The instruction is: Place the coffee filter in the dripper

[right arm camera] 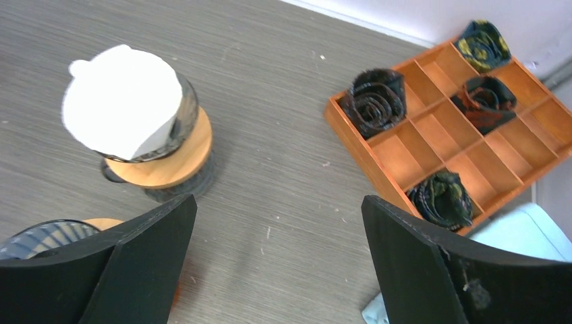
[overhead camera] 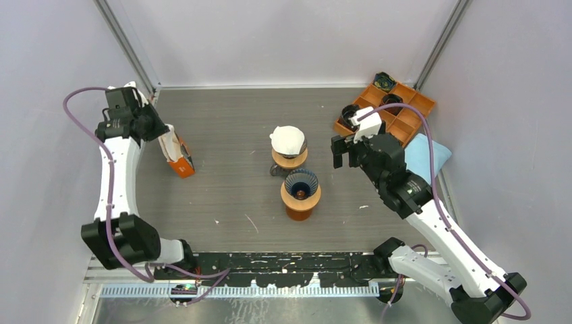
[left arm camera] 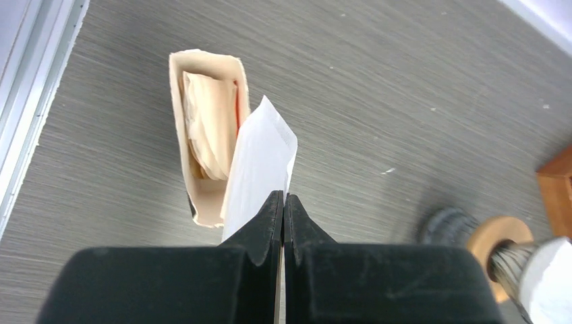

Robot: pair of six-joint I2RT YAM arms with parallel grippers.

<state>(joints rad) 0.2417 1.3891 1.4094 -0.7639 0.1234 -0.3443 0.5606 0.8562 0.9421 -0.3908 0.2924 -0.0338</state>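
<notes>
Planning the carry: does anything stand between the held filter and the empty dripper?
Nothing visible stands between the filter in the left fingers and the empty dripper; the filled dripper sits farther back.

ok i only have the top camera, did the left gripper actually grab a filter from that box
Observer: Yes. The left wrist view shows the left gripper shut on a white filter, pinching its lower edge. The sheet stands up beside the box opening.
Operator: is there more in the box or was that the last one
Observer: There is more. Looking into the box, you can see a stack of tan filters leaning against its far wall.
</notes>
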